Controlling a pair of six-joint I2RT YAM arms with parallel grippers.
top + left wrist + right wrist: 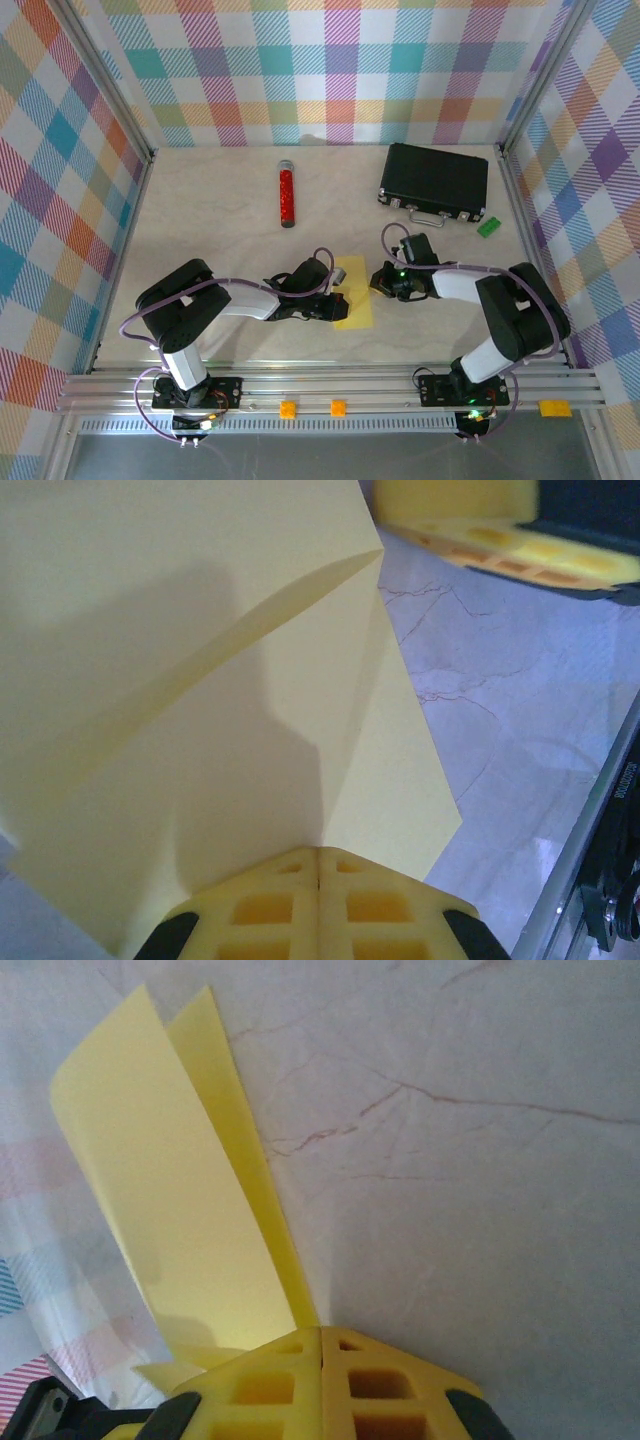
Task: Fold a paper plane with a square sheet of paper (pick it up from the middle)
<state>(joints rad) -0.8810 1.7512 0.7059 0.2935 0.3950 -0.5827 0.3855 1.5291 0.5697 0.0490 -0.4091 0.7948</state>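
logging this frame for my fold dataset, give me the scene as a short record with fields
paper: yellow paper sheet, partly folded, between the two grippers
left gripper: shut, the sheet's crease runs into its fingertips
right gripper: shut, two paper layers pinched at its tips
further back: red cylinder, black case, green block, all apart from the arms

yellow paper sheet: 1, your only sheet
red cylinder: 1
black case: 1
green block: 1
orange tabs on your front rail: 3
arms: 2 for you, left arm, right arm
end effectors: 2, left end effector, right end effector
loose items on your tabletop: 4
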